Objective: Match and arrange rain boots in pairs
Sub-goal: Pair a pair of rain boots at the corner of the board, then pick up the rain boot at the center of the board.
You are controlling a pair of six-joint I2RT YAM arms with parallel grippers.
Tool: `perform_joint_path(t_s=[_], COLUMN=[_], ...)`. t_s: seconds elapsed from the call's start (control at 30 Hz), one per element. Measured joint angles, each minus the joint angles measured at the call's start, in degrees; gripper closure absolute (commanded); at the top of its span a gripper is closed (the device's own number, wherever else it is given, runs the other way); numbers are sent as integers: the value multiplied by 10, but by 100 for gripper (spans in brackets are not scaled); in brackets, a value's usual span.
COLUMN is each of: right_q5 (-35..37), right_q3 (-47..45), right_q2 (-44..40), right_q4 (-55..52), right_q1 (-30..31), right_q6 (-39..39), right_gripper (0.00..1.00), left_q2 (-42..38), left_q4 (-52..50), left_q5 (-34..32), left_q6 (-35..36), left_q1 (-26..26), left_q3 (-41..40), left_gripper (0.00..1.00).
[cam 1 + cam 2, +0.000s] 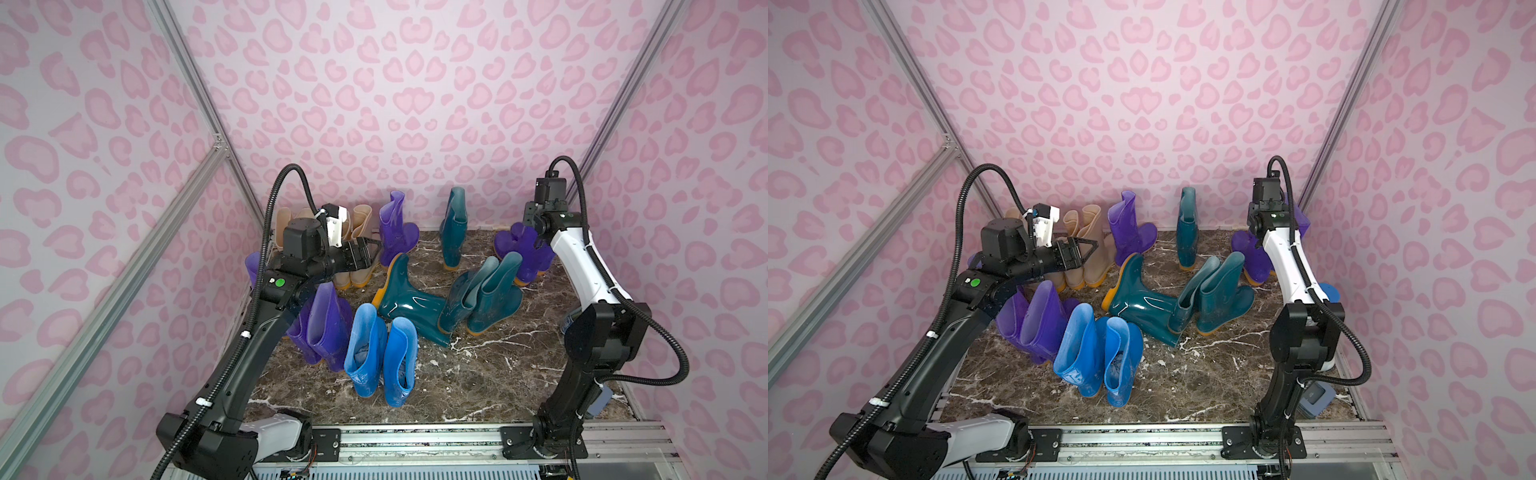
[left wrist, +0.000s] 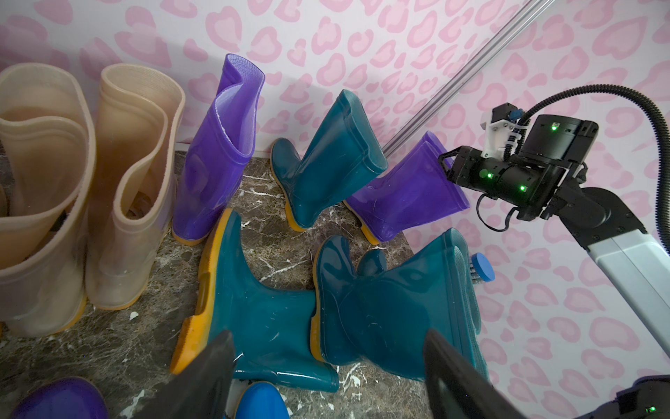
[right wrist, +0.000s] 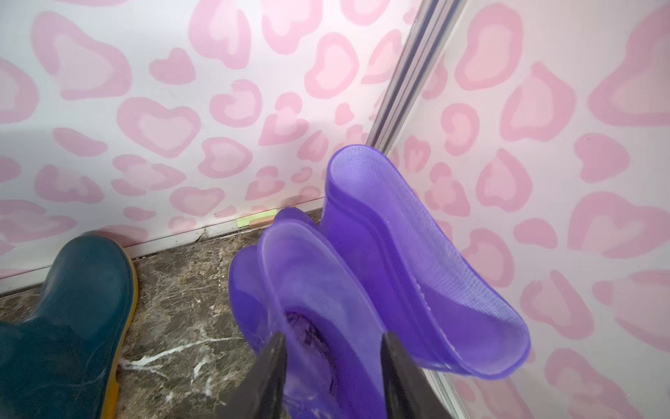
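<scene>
Left wrist view: left gripper (image 2: 328, 337) wide open, empty, over toppled teal boot (image 2: 261, 312), nearer arm; right gripper (image 3: 334, 337) jaws apart at purple boot (image 3: 301, 275) top.

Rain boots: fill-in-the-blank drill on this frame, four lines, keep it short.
One dark teal boot lies on its ____.
The frontmost pair is bright ____.
The right gripper hangs over a corner pair coloured ____.
The left gripper has its fingers ____.
Missing: side; blue; purple; open.

Perhaps fifteen glossy rain boots (image 1: 365, 349), mostly upright; teal boot (image 1: 409, 307) sideways.
</scene>
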Motion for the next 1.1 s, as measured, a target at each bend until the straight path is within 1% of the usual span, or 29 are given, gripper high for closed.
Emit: perform_joint_path(t_s=[0.1, 0.2, 0.3, 0.4, 0.47, 0.53, 0.57, 0.67, 0.77, 0.83, 0.9, 1.0, 1.07, 1.1], right_q5=[-2, 5, 4, 1, 0, -5, -5, -15, -50, -80, -96, -130, -158, -170], right_q3=[-2, -19, -54, -111, -163, -217, -244, -315, -355, -375, -391, -424, -442, -449], right_q2=[-27, -76, -131, -195, -242, -287, -309, -371, -402, -415, -421, -425, -423, -421], right_q4=[-13, -8, 5, 25, 34, 34, 31, 14, -10, -20, -21, -17, -4, 4], right_q1=[8, 27, 64, 116, 152, 173, 175, 178, 179, 170, 154, 122, 101, 91], right_q6=[10, 22, 36, 51, 70, 91, 104, 140, 172, 193, 215, 239, 251, 252], right_gripper=[40, 35, 31, 27, 24, 21, 19, 18, 16, 16, 16, 19, 27, 35], left_q2=[12, 24, 36, 52, 68, 89, 99, 136, 186, 223, 250, 280, 300, 309], left_q4=[-6, -22, -38, -62, -83, -102, -107, -121, -130, -137, -138, -154, -161, -167], left_q5=[20, 37, 46, 47, 40, 37, 35, 32, 31, 38, 40, 22, 3, -8], left_q6=[2, 18, 38, 63, 85, 110, 119, 138, 151, 156, 163, 169, 171, 174], left_q1=[-3, -19, -43, -72, -108, -148, -165, -209, -256, -290, -313, -335, -344, -346], left_q3=[28, 60, 83, 104, 126, 147, 153, 166, 198, 226, 246, 274, 293, 300], left_gripper=[17, 17, 18, 19, 19, 19, 19, 18, 17, 16, 15, 16, 18, 21])
